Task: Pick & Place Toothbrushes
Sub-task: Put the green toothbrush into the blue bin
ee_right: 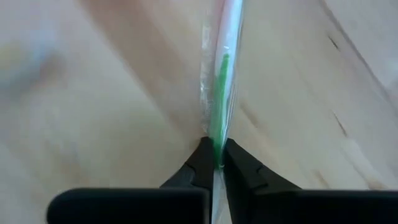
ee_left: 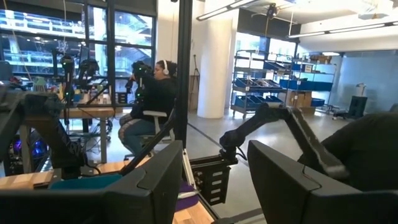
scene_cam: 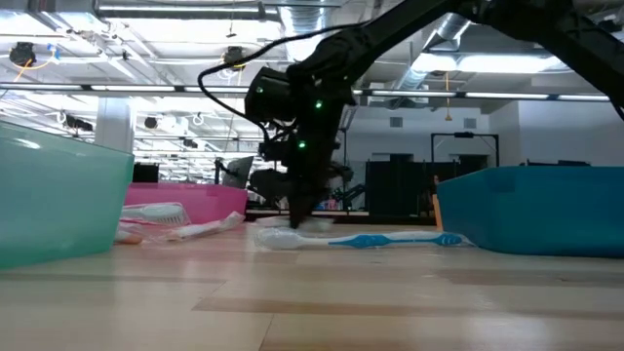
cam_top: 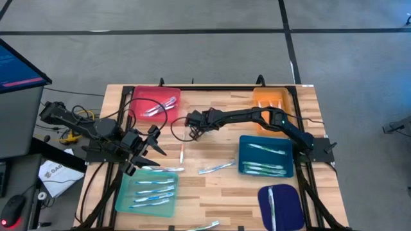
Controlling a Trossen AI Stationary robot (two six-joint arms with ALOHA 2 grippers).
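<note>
My right gripper [cam_top: 194,133] reaches down to the middle of the table, slanting, and is shut on a white toothbrush with a green stripe [ee_right: 221,74]. In the low view its fingers [scene_cam: 296,220] stand just above the wood. Loose toothbrushes lie flat on the table [cam_top: 215,168] [cam_top: 182,154] [cam_top: 160,169]; the nearest one is white and blue [scene_cam: 370,240]. More toothbrushes lie in the pink tray [cam_top: 168,92], the blue tray [cam_top: 244,156] and the light teal tray [cam_top: 123,194]. My left gripper [cam_top: 149,142] waits open at the table's left, raised [ee_left: 214,186]. My right gripper pinches the toothbrush's handle at its green stripe [ee_right: 218,144] between the two fingertips [ee_right: 200,159]. The fingers come from above, slanting down. The toothbrush runs straight away from the fingers, close over the wood; whether it rests on the table I cannot tell.
An orange tray [cam_top: 270,102] stands at the far right and a purple tray [cam_top: 288,206] at the near right. A black cable loop [cam_top: 178,131] hangs by the right gripper. A person sits in the room beyond the table [ee_left: 152,99].
</note>
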